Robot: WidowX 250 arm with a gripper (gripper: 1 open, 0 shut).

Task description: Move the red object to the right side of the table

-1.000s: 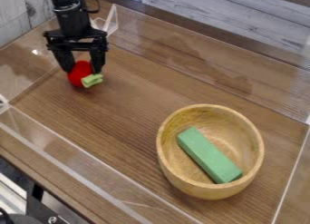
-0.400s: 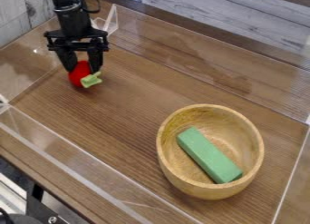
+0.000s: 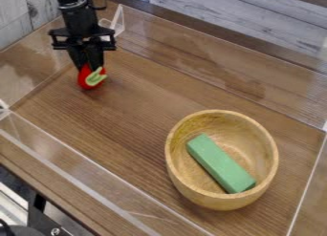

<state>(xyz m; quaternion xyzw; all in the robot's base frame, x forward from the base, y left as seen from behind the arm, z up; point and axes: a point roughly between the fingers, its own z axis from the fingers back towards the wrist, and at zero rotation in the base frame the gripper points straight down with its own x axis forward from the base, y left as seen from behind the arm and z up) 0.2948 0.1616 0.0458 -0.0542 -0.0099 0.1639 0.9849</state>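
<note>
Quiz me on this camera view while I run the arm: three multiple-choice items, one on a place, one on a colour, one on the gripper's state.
1. Where is the green block?
A) Under the gripper
B) Inside the wooden bowl
C) Against the acrylic wall

2. What colour is the toy strawberry's body?
A) Red
B) Blue
C) Yellow

3. How is the gripper?
A) Wide open above the bowl
B) Out of view
C) Closed on the toy strawberry

1: B, the green block lies within the rim of the wooden bowl.
2: A, red shows beside the green cap of the toy strawberry.
3: C, the gripper has its fingers drawn in on the strawberry.
</note>
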